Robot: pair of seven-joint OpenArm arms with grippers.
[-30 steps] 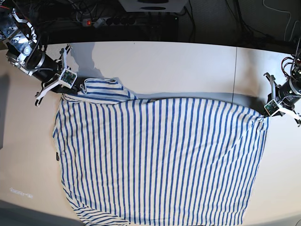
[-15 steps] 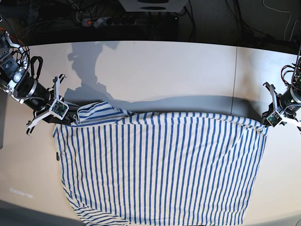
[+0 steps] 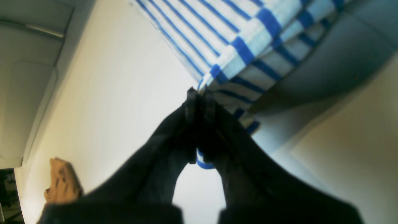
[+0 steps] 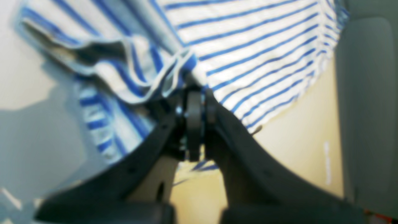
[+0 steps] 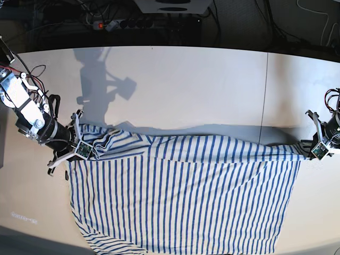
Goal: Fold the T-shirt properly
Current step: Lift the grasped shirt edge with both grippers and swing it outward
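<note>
**Both arms draw the shirt's far edge toward us**

Since a second ago, we have pulled the lifted edge of the T-shirt nearer: both grippers sat farther back on the table then, and the fold line now lies lower across the cloth, so less striped fabric shows flat.

Nearest to us, at 6 o'clock in the base view, one long side of the shirt lies at the table's front edge. From there the blue-striped cloth spreads back over the middle of the table to the raised fold running from 9 o'clock to 3 o'clock.

At 9 o'clock our right gripper is clamped on a bunched corner of the shirt; the right wrist view shows its jaws pressed together on the fabric, with a loose fold of sleeve beside them. At 3 o'clock our left gripper pinches the opposite corner, and the left wrist view shows the fingers closed tight on the striped edge, the cloth stretched away from them.

Beyond the fold, toward 12 o'clock, bare tabletop carries the arms' shadows, and behind it lie dark cables.
</note>
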